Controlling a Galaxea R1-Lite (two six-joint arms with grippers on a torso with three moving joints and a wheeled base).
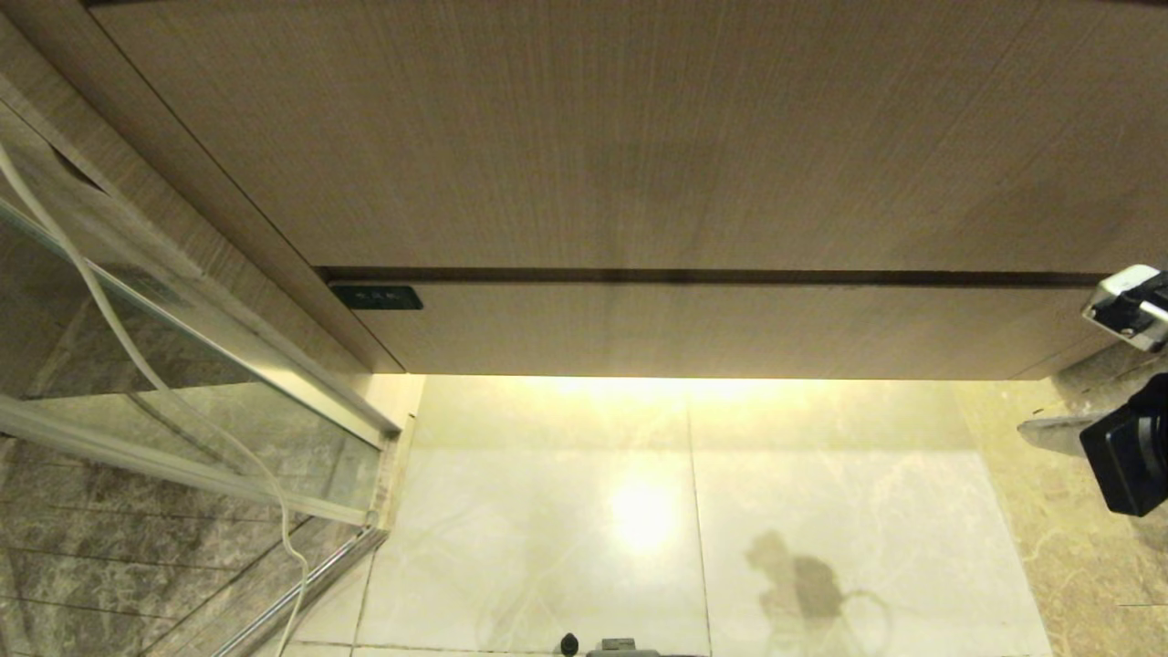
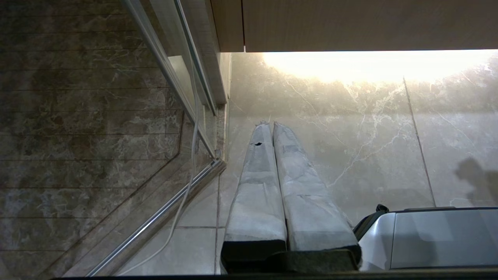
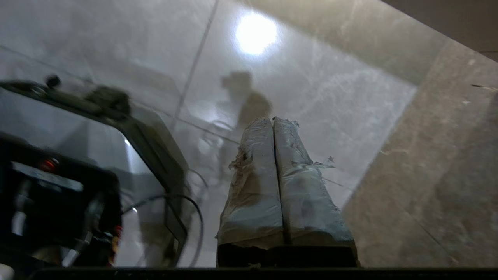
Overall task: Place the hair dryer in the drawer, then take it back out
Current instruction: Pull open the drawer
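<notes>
Nearest the head camera, a sliver of the robot's base [image 1: 613, 646] pokes in over the pale marble floor tiles [image 1: 547, 511], which carry a bright glare spot and the robot's own shadow. To the left a glass shower screen [image 1: 164, 365] on a metal frame runs diagonally, with a white cable [image 1: 137, 360] trailing down beside it. At the right edge, part of the right arm [image 1: 1130, 383] shows, its dark wrist body low and a white-and-black part above it. The right gripper [image 3: 273, 121] appears partly there and more fully in its own wrist view, taped fingers pressed together on nothing, aimed at the floor tiles and the beige wall skirting. The left gripper [image 2: 268, 125] likewise has its fingers pressed together and empty, pointing at the floor near the shower-screen corner; that arm looks parked.

Farther off, above a lit gap over the floor, sits the drawer [image 1: 730, 328], a shallow wood-grain front that is fully closed, with a small dark label [image 1: 376, 297] at its left end. Over it rises the taller wood-grain panel [image 1: 620, 137].

No hair dryer shows in any view; where it lies cannot be told. Judging by this, the task is at its very start: the drawer is not yet opened and nothing is grasped. The next move likely calls for the right gripper to reach the handleless front, catch its upper edge at the dark seam and draw it out.
</notes>
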